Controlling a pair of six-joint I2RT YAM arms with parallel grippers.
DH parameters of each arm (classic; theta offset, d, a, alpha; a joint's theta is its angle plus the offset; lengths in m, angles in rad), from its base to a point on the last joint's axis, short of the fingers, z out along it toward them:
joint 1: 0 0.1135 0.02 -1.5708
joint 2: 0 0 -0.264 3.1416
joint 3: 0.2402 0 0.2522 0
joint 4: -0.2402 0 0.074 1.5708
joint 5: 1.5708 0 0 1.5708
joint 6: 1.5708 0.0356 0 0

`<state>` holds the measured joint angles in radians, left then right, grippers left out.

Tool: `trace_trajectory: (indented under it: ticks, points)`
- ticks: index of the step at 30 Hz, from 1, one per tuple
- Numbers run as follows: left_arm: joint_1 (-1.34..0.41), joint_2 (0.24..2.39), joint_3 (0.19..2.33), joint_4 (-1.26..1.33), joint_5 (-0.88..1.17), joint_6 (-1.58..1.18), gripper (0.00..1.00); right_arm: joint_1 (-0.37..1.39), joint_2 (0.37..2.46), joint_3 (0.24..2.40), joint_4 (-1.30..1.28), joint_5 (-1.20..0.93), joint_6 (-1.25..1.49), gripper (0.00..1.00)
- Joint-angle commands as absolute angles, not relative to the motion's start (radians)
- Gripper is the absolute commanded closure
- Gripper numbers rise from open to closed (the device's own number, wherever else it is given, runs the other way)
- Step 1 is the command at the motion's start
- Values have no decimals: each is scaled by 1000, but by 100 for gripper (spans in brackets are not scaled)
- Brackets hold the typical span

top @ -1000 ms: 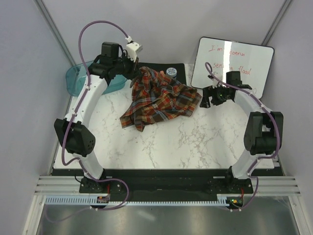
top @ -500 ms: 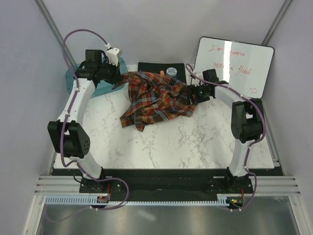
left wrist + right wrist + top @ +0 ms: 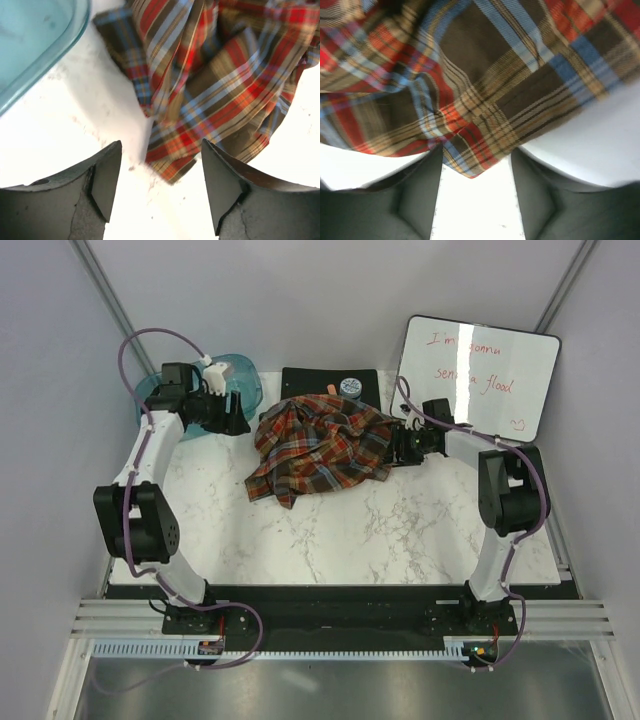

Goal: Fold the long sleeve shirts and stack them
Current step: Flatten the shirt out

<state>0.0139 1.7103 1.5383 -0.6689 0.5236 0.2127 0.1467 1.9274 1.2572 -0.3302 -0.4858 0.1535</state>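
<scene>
Left end effector (image 3: 161,165) spread, beside teal bowl (image 3: 35,45), facing shirt (image 3: 225,85).

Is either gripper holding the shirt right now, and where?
Nothing is held. The left gripper is open, short of the shirt; the right gripper stands open around a corner, not pinching it.

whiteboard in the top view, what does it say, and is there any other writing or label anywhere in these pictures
"I'm gonna": red handwriting, upper line on the whiteboard.
"send a flood": red, second line on the same board; the end of the first word is faint.
Small red doodle near the board's lower right corner: not a word.
Round disc on the black mat: print too small to read.
Wrist views: no text.
</scene>
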Motion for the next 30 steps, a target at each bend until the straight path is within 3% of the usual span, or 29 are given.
trace_trajectory:
  ticks: [1,2,4,5,10,16,23,26,27,28,30]
  points:
    - [98,1609,1470,-712,630,340,27,144,1979,1241,-184,-704,247,57]
    - [100,1592,1430,-756,655,397,27,144,1976,1227,-146,-744,261,65]
    - [81,1539,1364,-773,683,519,26,143,1951,1215,-123,-758,281,96]
    - [69,1525,1292,-773,674,547,26,144,1935,1206,-121,-755,282,100]
    - [12,1567,1152,-677,586,618,29,132,1758,1138,-210,-707,220,100]
    - [-44,1712,1176,-577,494,634,32,95,1576,1068,-473,-574,37,100]
    - [-153,1825,1172,-442,353,621,34,5,1526,1037,-659,-488,-155,100]
    - [-163,1855,1198,-442,299,606,67,-35,1517,1032,-684,-440,-213,100]
    - [-163,1836,1207,-451,279,594,92,-38,1516,1032,-690,-431,-242,100]
    - [-161,1818,1227,-462,276,589,97,-41,1513,1032,-704,-425,-256,100]
    - [-155,1729,1247,-509,310,583,98,-54,1499,1025,-706,-402,-276,100]
